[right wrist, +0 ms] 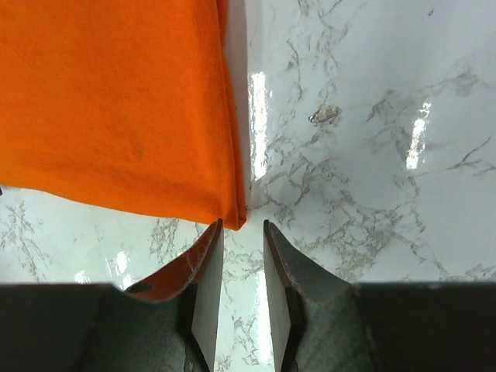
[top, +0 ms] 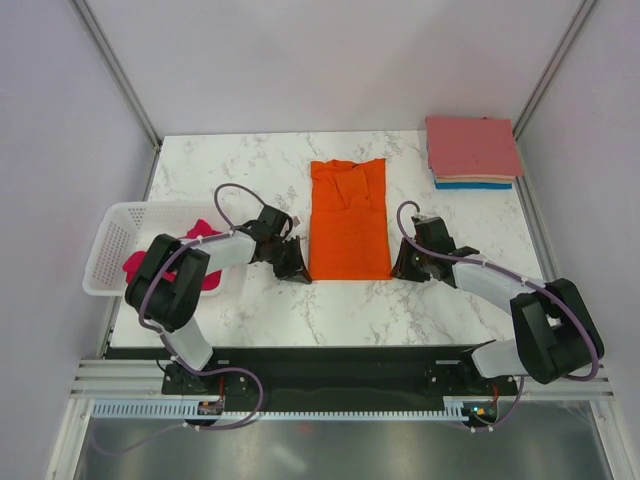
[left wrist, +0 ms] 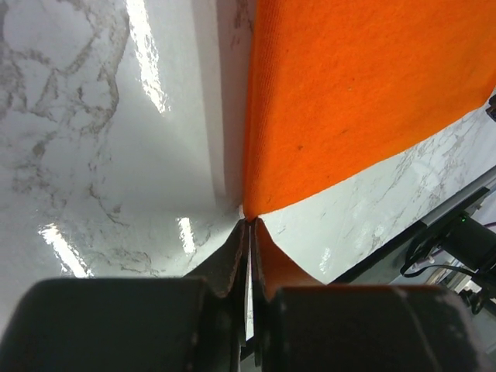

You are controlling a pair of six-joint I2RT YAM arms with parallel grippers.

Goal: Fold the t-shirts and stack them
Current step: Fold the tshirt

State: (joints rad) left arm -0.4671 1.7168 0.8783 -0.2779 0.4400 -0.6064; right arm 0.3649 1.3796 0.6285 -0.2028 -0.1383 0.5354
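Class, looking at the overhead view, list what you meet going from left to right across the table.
white basket → left gripper → orange t-shirt → right gripper → stack of folded t-shirts

In the left wrist view the orange t-shirt runs off the top and right edges ahead of the left gripper. Its corner seems to end right at the closed tips; whether cloth is nipped between them cannot be told.

Ahead and left of the right gripper, the top and left edges cut the same shirt.

Behind the left jaws, the left arm covers part of the magenta t-shirt in the basket. Far beyond the right jaws, the peach t-shirt and blue t-shirt show only edges under the salmon-pink t-shirt.
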